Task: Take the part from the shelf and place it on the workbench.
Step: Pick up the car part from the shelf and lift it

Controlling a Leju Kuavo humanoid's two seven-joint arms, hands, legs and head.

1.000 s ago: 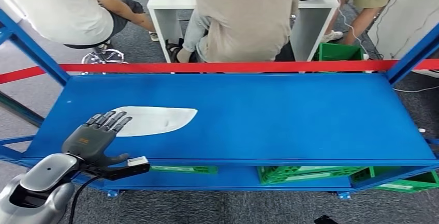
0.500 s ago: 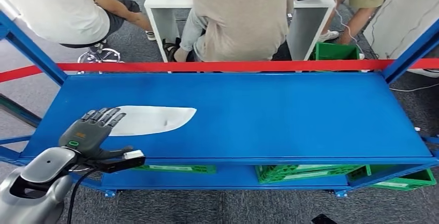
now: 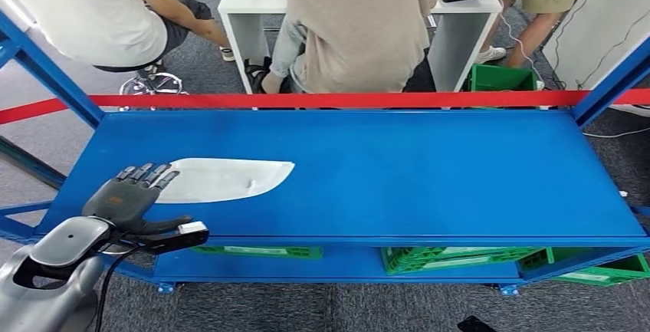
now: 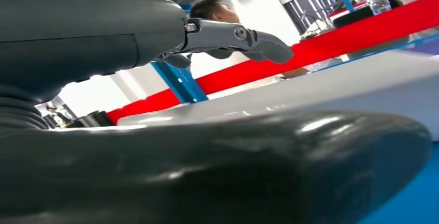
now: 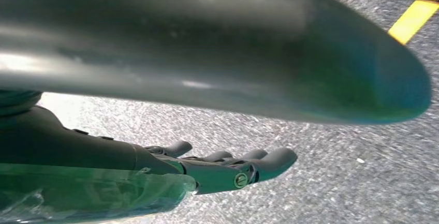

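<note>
A flat white part [image 3: 226, 179], pointed at one end, lies on the left half of the blue shelf [image 3: 421, 171]. My left hand [image 3: 126, 198] hovers open over the shelf's front left, palm down, its fingertips at the part's near left end. It holds nothing. In the left wrist view the part [image 4: 362, 79] is a pale slab past my thick thumb [image 4: 233, 167], with the fingers [image 4: 233, 35] stretched out above it. My right hand [image 5: 207, 167] hangs over the grey carpet [image 5: 336, 146], fingers extended and empty.
A red rail [image 3: 329, 100] runs along the shelf's back edge between blue posts. Behind it people sit around a white table [image 3: 253, 10]. Green crates [image 3: 452, 257] stand on the level below, and another green crate [image 3: 502, 77] sits on the floor behind.
My left hand has drifted a little left, so its fingertips cover less of the part. The part has not moved.
</note>
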